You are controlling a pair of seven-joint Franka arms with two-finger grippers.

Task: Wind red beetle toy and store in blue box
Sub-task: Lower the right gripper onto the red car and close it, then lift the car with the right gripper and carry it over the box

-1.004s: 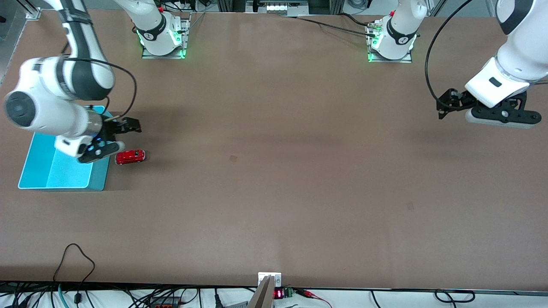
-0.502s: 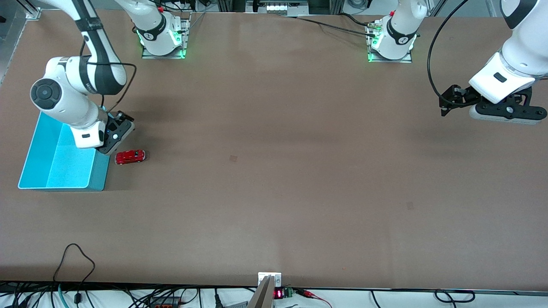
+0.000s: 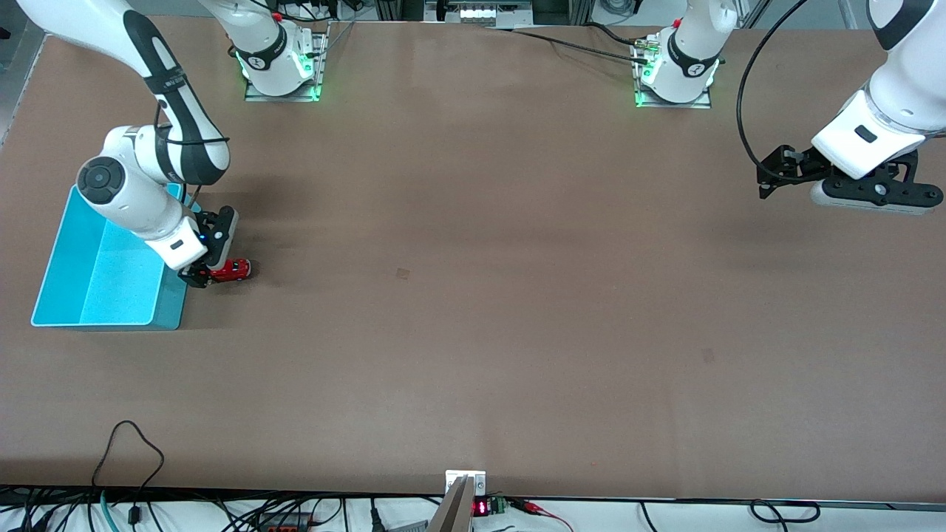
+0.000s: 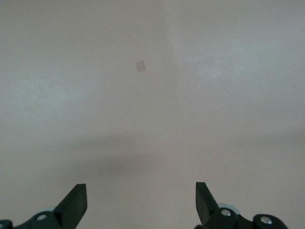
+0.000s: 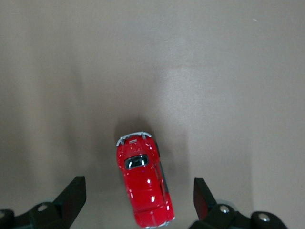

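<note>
Right gripper (image 5: 136, 202) open astride the red beetle toy (image 5: 143, 188), seemingly untouched; left gripper (image 4: 140, 200) waits open.

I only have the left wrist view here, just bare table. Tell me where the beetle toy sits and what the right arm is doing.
Observer: The red beetle toy stands on the table beside the blue box, outside it.
Operator: Report the right gripper.
Observer: The right gripper is open, low over the toy, a finger on each side, not touching.
Operator: Now the left gripper.
Observer: The left gripper waits open above the left arm's end of the table.
</note>
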